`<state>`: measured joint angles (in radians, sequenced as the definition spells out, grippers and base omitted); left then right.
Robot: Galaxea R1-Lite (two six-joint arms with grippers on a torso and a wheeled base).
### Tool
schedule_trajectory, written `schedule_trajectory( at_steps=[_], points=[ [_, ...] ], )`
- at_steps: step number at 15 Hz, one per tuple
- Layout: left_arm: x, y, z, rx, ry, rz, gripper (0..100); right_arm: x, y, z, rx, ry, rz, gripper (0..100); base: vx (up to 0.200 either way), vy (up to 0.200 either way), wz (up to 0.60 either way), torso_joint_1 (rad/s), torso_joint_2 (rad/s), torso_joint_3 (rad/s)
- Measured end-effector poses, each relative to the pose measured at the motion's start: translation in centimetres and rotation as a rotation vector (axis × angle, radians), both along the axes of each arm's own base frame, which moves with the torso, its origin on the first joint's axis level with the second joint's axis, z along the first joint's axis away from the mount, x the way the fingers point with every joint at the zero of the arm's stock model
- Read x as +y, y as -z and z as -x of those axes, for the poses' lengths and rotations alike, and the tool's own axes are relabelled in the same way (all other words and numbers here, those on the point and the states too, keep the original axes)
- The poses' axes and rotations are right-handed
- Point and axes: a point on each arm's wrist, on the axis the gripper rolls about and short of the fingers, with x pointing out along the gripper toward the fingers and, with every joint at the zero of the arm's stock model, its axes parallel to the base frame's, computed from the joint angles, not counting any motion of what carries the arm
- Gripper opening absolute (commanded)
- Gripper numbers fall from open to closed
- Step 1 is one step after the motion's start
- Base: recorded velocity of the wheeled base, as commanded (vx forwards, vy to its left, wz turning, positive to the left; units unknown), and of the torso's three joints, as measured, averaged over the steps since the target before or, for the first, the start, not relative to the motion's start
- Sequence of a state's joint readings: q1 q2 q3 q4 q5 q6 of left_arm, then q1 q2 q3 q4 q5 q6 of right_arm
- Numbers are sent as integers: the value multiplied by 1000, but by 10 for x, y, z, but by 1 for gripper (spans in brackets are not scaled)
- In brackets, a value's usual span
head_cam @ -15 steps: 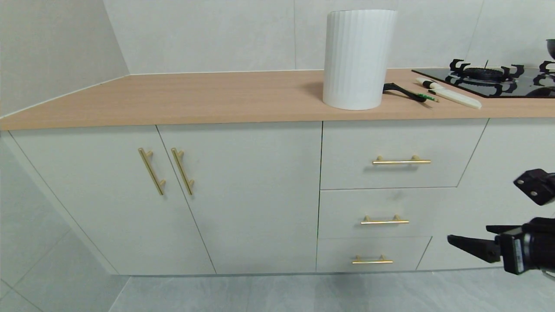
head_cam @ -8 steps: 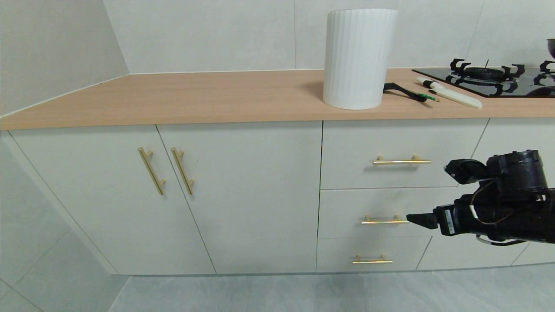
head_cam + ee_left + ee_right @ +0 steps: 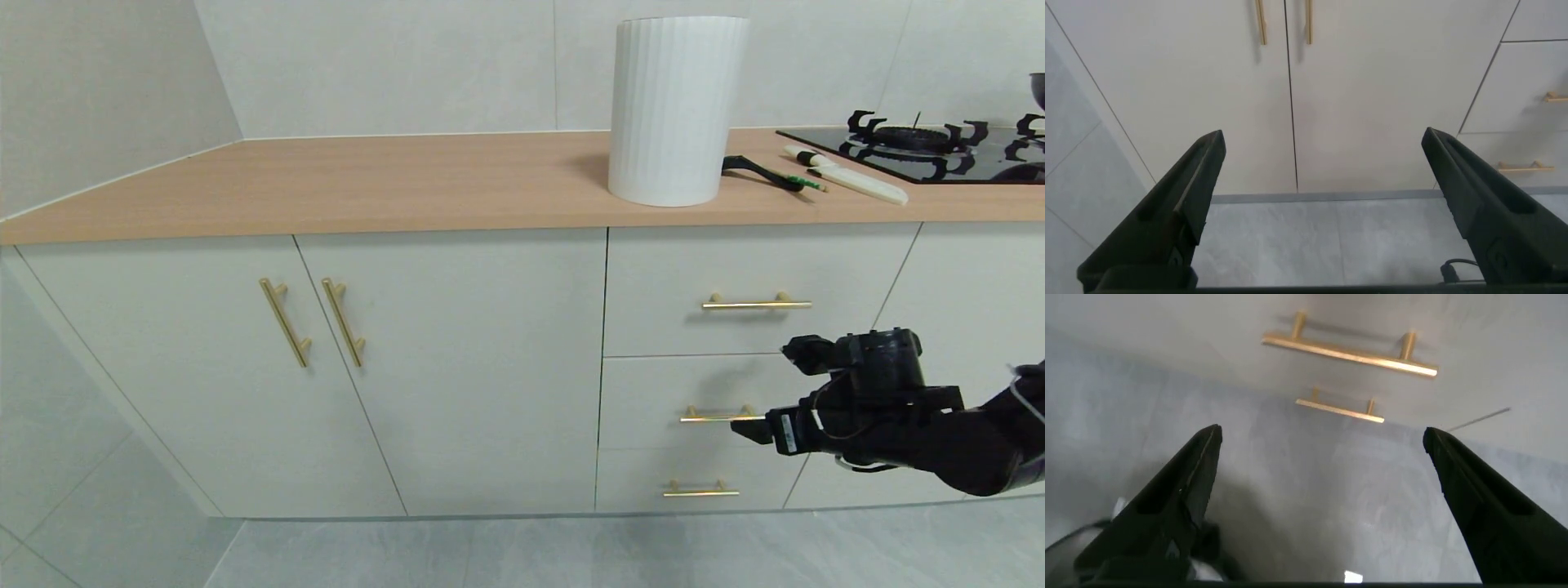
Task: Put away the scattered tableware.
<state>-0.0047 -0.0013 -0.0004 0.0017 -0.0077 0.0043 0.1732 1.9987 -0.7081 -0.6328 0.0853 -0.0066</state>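
with the right pincer spread open near the middle drawer handle, likely to open storage for the tableware lying on the worktop by the white canister, and the left pincer open too

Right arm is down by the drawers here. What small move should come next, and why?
Probably ease the right gripper forward onto the middle drawer handle and close on it. Its jaws are open, one fingertip sits beside that handle's right end, the drawers are shut, and utensils lie on the counter.
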Motion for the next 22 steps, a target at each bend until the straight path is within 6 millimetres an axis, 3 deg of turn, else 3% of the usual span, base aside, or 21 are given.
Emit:
schedule_trajectory(
  at_steps=[5,10,16,22],
  points=[
    [0,0,0,0,0,0,100,6,42,-28,-124,112,-23,100,0,0,0,0,0,0],
    [0,0,0,0,0,0,100,13,80,-46,-122,179,-10,100,0,0,0,0,0,0],
    [0,0,0,0,0,0,100,16,92,-66,-195,260,-54,100,0,0,0,0,0,0],
    [0,0,0,0,0,0,100,16,98,-70,-198,274,-46,100,0,0,0,0,0,0]
  ],
)
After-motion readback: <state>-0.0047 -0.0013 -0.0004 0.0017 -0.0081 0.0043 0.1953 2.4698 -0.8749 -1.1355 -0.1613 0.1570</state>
